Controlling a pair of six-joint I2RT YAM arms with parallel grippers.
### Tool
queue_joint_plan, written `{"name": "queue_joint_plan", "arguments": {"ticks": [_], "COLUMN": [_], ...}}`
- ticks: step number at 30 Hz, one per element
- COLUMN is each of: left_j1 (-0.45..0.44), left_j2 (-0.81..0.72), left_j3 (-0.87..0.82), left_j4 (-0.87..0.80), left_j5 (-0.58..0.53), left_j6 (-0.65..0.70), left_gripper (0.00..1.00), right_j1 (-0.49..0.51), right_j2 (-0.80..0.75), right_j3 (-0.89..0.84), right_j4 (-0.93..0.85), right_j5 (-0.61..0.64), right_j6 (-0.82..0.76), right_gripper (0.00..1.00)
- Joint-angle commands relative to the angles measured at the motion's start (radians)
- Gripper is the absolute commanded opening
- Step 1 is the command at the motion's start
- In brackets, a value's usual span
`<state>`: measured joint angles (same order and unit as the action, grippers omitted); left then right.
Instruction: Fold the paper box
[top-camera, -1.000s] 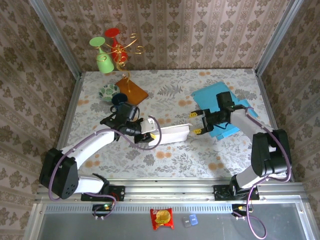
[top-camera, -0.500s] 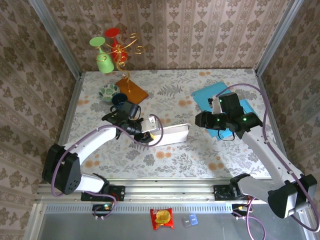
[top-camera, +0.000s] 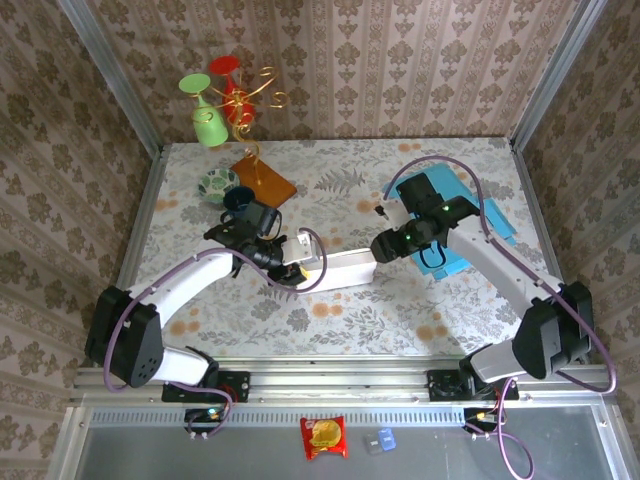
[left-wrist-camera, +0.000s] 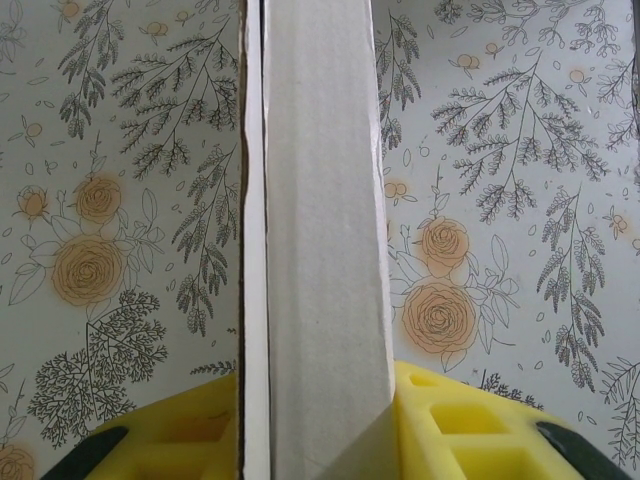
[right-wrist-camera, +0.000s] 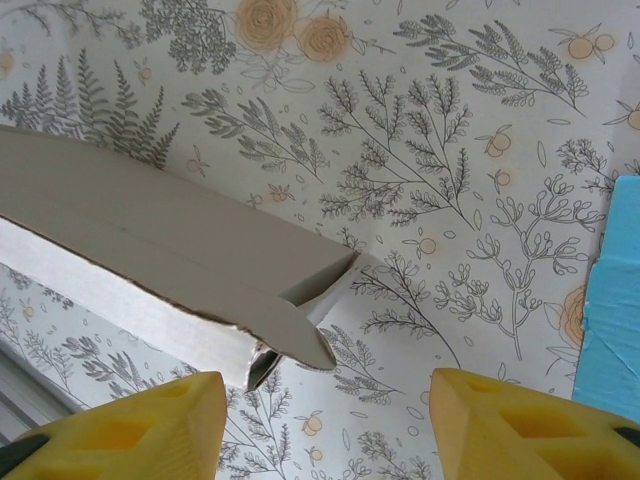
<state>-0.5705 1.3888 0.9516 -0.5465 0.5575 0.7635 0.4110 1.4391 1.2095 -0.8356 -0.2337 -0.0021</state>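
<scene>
The paper box (top-camera: 345, 268) is a long, flat white-grey carton held level over the middle of the flowered table. My left gripper (top-camera: 297, 272) is shut on its left end. In the left wrist view the box (left-wrist-camera: 320, 200) runs straight up the middle, and the yellow pads (left-wrist-camera: 450, 420) press on both its sides. My right gripper (top-camera: 383, 247) stands open at the box's right end. In the right wrist view the box end (right-wrist-camera: 150, 250) has a loose rounded flap (right-wrist-camera: 300, 335) that hangs just ahead of the gap between the right fingers (right-wrist-camera: 150, 420), touching neither.
Blue sheets (top-camera: 470, 215) lie at the right, behind the right arm, with one edge (right-wrist-camera: 612, 330) in the right wrist view. At the back left stand a gold rack with green and red glasses (top-camera: 215, 100), an orange board (top-camera: 265, 180), a bowl (top-camera: 216, 182) and a dark cup (top-camera: 238, 200).
My right gripper has made about a quarter turn near the box's right end. The left gripper has kept its hold and the box has stayed in place.
</scene>
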Motion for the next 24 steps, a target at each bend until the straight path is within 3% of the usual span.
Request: {"name": "queue_joint_plan", "arguments": {"ticks": [1, 16, 24], "left_j1": [0.008, 0.008, 0.007], "left_j2": [0.016, 0.011, 0.009], "left_j3": [0.017, 0.015, 0.008], "left_j4": [-0.048, -0.041, -0.029], "left_j5": [0.006, 0.009, 0.007], "left_j6": [0.024, 0.023, 0.016], "left_gripper": [0.33, 0.37, 0.39], "right_j1": [0.013, 0.035, 0.035], "right_j2": [0.020, 0.101, 0.110], "right_j3": [0.012, 0.002, 0.041], "right_j4": [-0.043, 0.002, -0.049], "right_j5": [0.023, 0.061, 0.056], "right_j6": [-0.039, 0.056, 0.060], "right_gripper": [0.57, 0.55, 0.43]}}
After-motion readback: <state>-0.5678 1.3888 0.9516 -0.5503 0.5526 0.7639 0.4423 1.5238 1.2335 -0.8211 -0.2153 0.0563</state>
